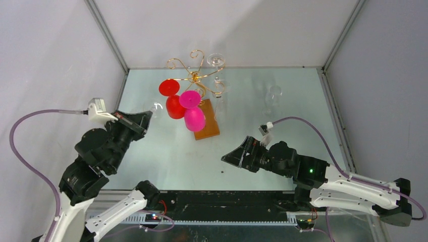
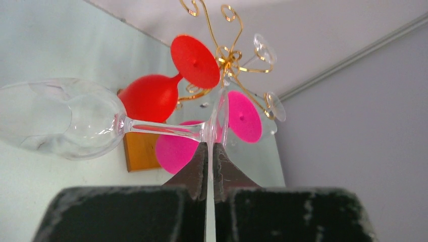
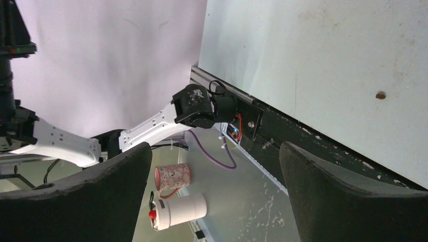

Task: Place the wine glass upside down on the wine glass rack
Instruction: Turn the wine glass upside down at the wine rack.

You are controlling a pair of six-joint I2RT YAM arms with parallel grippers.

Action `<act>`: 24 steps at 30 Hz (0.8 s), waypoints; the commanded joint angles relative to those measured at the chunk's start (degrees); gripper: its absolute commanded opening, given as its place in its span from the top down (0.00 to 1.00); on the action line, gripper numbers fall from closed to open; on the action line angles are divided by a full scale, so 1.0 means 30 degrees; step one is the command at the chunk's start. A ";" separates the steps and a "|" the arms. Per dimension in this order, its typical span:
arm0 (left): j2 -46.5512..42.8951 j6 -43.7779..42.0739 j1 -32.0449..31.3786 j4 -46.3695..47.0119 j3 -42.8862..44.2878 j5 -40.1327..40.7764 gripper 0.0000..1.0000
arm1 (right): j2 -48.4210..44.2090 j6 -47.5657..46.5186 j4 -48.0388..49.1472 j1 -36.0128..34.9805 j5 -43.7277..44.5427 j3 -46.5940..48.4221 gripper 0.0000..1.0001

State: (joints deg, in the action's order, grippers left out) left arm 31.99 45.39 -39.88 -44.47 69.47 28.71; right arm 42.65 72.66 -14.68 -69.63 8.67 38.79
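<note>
Left gripper (image 2: pixel 209 147): you have it clamped shut on the foot of the clear wine glass (image 2: pixel 65 118); the thin foot disc sits edge-on between the two fingers.
Glass attitude: lying on its side in the wrist view, stem running left from the fingers, bowl out to the left, clear of the table (image 1: pixel 151 166).
Glass vs. wine glass rack (image 1: pixel 194 75): the glass is held just to the left of the rack, apart from its gold scroll arms.
Rack load: a red glass (image 1: pixel 174 103) and a pink glass (image 1: pixel 193 116) hang bowl-down; two clear feet show on the right-hand arms.
Right gripper (image 3: pixel 214 194): jaws wide apart, nothing between them, well above the near right of the table.
Top view only: both arms and a clear glass standing on the table to the right (image 1: pixel 274 96).
Left wrist view only: the exact grip on the foot.
Right wrist view only: a pink mug (image 3: pixel 171 177) and a white cup (image 3: pixel 179 212) below the table edge.
Writing: the mug's print is too small to read.
</note>
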 commanded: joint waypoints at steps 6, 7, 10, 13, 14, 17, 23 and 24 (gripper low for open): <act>0.2687 -0.0864 0.5255 0.1914 0.3070 -0.4358 1.00 | -0.0057 0.0373 -0.0398 0.0059 -0.0202 -0.0009 0.00; 0.3046 -0.0833 0.5729 0.2067 0.3277 -0.5154 1.00 | -0.0065 0.0384 -0.0517 0.0048 -0.0213 -0.0030 0.00; 0.3783 -0.0609 0.7984 0.2611 0.3429 -0.7164 1.00 | -0.0069 0.0401 -0.0783 0.0037 -0.0241 -0.0017 0.00; 0.4306 0.0063 1.0289 0.3793 0.3313 -0.9414 1.00 | -0.0118 0.0345 -0.0880 0.0053 -0.0230 -0.0011 0.01; 0.4638 0.0202 1.0648 0.4005 0.3265 -1.0410 1.00 | -0.0122 0.0337 -0.0953 0.0054 -0.0212 -0.0025 0.00; 0.5208 0.0678 1.1775 0.5005 0.3202 -1.1713 1.00 | -0.0130 0.0258 -0.1063 0.0036 -0.0145 -0.0033 0.00; 0.6642 0.1226 1.2877 0.6436 0.2960 -1.3820 1.00 | -0.0083 0.0122 -0.1242 0.0067 -0.0086 -0.0089 0.01; 0.6764 0.1252 1.2953 0.6691 0.2957 -1.4163 1.00 | -0.0145 0.0146 -0.1207 0.0095 -0.0096 -0.0204 0.00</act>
State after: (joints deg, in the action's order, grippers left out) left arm 51.00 47.75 -2.83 -32.56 77.82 -6.39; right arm 42.65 73.10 -18.50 -69.63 7.77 38.72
